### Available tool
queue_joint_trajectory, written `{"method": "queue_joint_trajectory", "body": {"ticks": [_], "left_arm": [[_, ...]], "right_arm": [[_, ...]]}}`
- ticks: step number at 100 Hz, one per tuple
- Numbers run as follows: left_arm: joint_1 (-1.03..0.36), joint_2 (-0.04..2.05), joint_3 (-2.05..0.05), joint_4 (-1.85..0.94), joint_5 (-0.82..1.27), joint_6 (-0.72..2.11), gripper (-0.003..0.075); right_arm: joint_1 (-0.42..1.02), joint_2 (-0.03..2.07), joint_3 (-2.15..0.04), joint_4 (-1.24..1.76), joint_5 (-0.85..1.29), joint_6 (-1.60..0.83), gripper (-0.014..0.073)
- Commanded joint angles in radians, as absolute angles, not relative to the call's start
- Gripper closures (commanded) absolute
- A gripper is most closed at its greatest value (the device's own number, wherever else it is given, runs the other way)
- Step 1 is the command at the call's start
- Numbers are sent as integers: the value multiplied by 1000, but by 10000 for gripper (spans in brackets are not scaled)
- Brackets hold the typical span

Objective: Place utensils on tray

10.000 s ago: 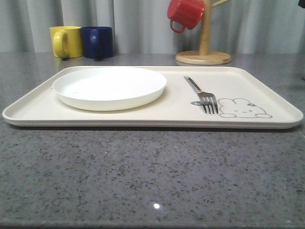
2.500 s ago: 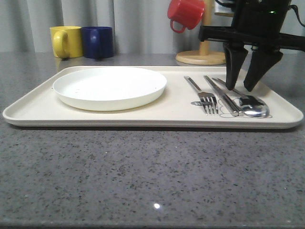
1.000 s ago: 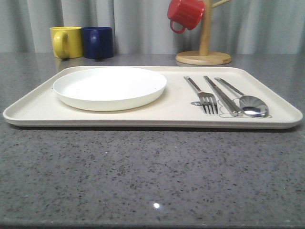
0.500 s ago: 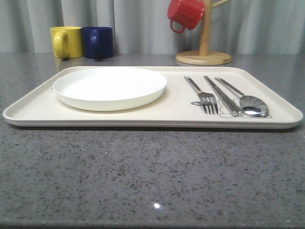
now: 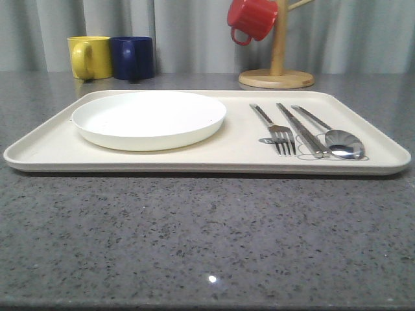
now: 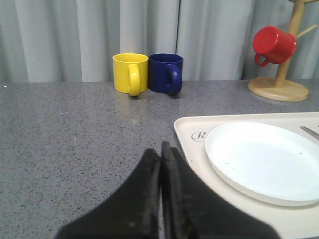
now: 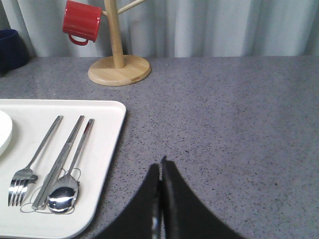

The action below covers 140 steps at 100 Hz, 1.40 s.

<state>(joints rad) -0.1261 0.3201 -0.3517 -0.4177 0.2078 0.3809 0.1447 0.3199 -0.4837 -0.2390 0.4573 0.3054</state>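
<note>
The cream tray (image 5: 52, 150) lies across the middle of the table. On its left half rests the round white plate (image 5: 149, 118). On its right half lie, side by side, a silver fork (image 5: 273, 128), a pair of flat metal chopsticks (image 5: 301, 130) and a spoon (image 5: 336, 138). The right wrist view has the fork (image 7: 35, 162), chopsticks (image 7: 61, 160) and spoon (image 7: 70, 181) on the tray (image 7: 107, 144), with my right gripper (image 7: 160, 169) shut and empty over bare table beside it. My left gripper (image 6: 160, 149) is shut and empty by the tray (image 6: 192, 149) corner near the plate (image 6: 264, 159).
A yellow mug (image 5: 91, 57) and a blue mug (image 5: 133, 57) stand behind the tray at the back left. A wooden mug tree (image 5: 277, 71) holding a red mug (image 5: 251, 18) stands at the back right. Grey curtains close the back.
The chopsticks and spoon have joined the fork on the tray. The right arm, over the spoon 2.5 s ago, has withdrawn from the front view. My right gripper closed in the last second.
</note>
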Motion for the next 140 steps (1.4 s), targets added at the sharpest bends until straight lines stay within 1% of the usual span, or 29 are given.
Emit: {"method": "queue_joint_trajectory", "body": {"ticks": [1, 17, 34, 43, 53, 71, 77, 140], "left_arm": [[-130, 326, -378, -426, 127, 377, 738], [-130, 326, -378, -426, 127, 377, 738], [-130, 326, -378, -426, 127, 377, 738], [-130, 326, -378, -426, 127, 377, 738], [-130, 326, -378, -426, 127, 377, 738], [-130, 326, -378, -426, 127, 377, 738], [-130, 326, -378, -426, 127, 377, 738], [-130, 326, -378, -426, 128, 377, 738]], "right_arm": [[139, 311, -503, -246, 369, 294, 662], [112, 235, -421, -156, 292, 197, 662], [1, 131, -256, 29, 151, 102, 662], [-40, 89, -168, 30, 62, 102, 662], [-44, 39, -91, 12, -20, 102, 662], [-43, -27, 8, 12, -73, 103, 662], [-43, -33, 10, 12, -48, 103, 662], [-43, -33, 10, 12, -69, 103, 662]]}}
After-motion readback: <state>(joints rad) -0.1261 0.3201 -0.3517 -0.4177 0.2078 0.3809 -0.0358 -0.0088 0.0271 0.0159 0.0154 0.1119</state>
